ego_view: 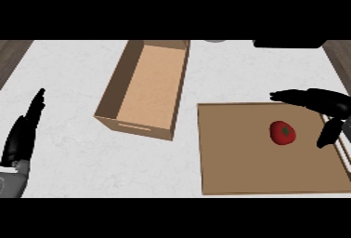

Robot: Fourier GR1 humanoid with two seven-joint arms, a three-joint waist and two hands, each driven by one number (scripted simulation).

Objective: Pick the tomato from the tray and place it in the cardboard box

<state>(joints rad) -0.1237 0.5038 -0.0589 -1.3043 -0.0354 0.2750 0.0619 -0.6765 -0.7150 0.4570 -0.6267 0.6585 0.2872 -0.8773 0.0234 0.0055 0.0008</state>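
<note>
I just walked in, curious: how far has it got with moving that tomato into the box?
Nothing looks done yet: the tomato lies on the tray, apart from the cardboard box. In hand: the right hand is open beside the tomato, not touching it. The left hand rests open at the left edge. Left: grasp the tomato, lift it, carry it to the box, release.

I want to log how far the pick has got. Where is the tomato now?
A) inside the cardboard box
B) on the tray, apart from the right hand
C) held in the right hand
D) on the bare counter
B: the tomato lies on the tray, with a visible gap between it and the open right hand, and off to the right of the cardboard box.
</note>
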